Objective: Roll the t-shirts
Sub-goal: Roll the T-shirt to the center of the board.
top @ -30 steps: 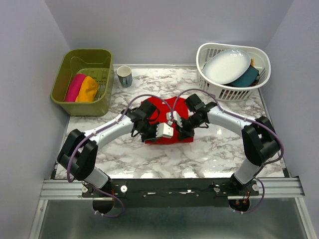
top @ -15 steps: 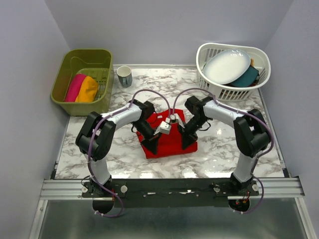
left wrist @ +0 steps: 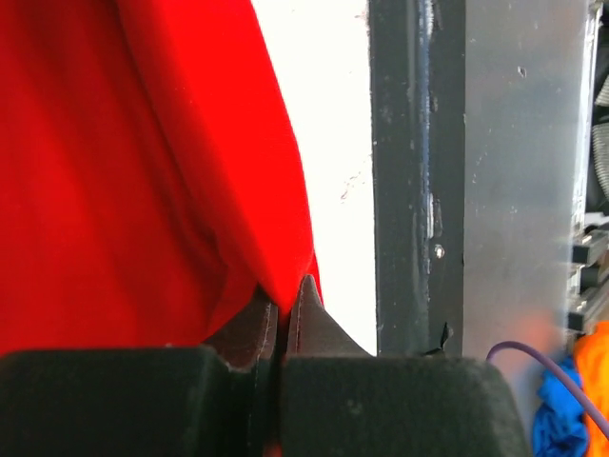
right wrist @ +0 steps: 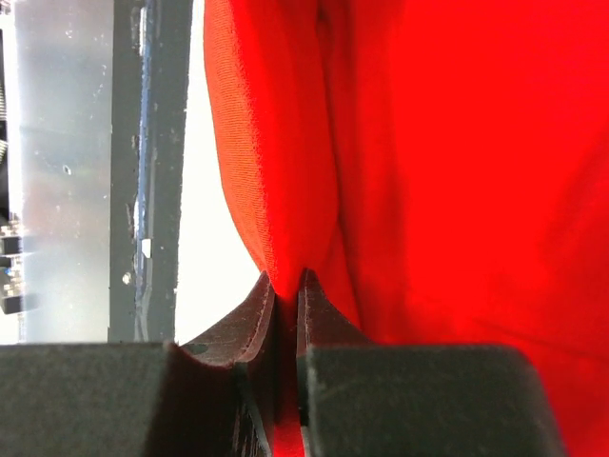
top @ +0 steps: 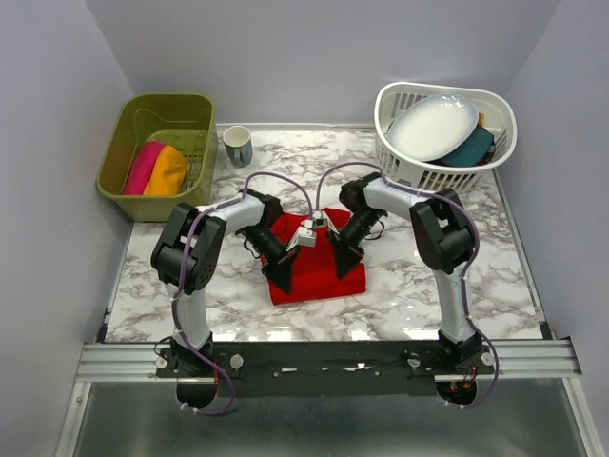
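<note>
At the far left of the desk point(top: 428, 286), a green bin point(top: 157, 205) holds the magenta t-shirt point(top: 143, 167) and the orange t-shirt point(top: 168, 171), bundled side by side and well apart from the work.

Toward the middle, the left tool point(top: 283, 275) is pinched onto the near edge of the red t-shirt point(top: 319, 281), toward the left. Its wrist view shows both fingers pressed together with a fold of red cloth caught between the tips. The red t-shirt lies folded on the desk between the two arms. Its long axis seems to run from the near edge away toward the back wall.

On the near edge, toward the right, the right tool point(top: 343, 262) is clamped on the cloth in the same way, level with its partner.

So the cloth lies straight between the tools, neither arm nearer than the other. The line joining the two grips crosses the long axis, and that line would likely serve as the roll's axis, with the bulk to be wound lying beyond it.

A white basket point(top: 447, 176) sits at the far right, clear of both arms.
</note>
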Controlling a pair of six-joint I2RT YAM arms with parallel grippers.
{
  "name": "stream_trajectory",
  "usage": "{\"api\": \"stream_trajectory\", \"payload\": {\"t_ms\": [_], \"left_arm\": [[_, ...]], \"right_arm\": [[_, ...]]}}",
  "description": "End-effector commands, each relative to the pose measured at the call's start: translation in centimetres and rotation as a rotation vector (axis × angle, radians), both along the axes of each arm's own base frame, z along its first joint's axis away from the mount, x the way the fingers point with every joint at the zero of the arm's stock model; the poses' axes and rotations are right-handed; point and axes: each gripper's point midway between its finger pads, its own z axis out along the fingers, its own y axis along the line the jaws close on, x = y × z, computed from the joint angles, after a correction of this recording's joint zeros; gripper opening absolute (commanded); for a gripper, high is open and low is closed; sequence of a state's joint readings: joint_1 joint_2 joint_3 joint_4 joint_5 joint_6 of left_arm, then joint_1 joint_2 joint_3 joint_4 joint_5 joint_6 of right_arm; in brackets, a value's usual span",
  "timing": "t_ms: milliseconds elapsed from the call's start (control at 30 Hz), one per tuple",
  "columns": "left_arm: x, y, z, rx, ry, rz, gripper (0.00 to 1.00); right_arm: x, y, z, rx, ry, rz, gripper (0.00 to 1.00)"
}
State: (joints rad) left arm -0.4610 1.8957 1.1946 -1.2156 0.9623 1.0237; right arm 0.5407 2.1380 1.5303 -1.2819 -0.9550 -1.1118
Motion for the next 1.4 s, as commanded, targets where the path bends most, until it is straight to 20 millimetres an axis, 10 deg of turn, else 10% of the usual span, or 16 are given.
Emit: {"api": "stream_trajectory", "payload": {"t_ms": [0, 233, 533, 867, 1067, 1367], "left_arm": [[-1.6, 3.1, -2.5, 0.239, 0.130, 0.010, 0.00], [0.0, 3.7, -4.5, 0.284, 0.161, 0.075, 0.02], [3.4, 6.0, -4.2, 0.327, 0.012, 0.159, 0.28], [7.1, 5.1, 5.0, 0.224, -0.593, 0.205, 0.46], [7.2, 3.0, 5.7, 0.169, -1.097, 0.221, 0.67], [5.8, 1.1, 3.5, 0.066, -1.402, 0.188, 0.86]], "right_arm": [[0.2, -0.3, -0.3, -0.034, 0.044, 0.063, 0.02], [1.4, 0.3, -1.4, -0.107, 0.103, 0.025, 0.04], [2.0, -0.3, -3.6, -0.244, 0.141, -0.025, 0.04], [3.6, -0.1, -6.8, -0.434, 0.221, -0.100, 0.05], [3.3, -0.2, -6.9, -0.437, 0.218, -0.096, 0.04], [3.1, -0.2, -7.4, -0.466, 0.227, -0.095, 0.05]]}}
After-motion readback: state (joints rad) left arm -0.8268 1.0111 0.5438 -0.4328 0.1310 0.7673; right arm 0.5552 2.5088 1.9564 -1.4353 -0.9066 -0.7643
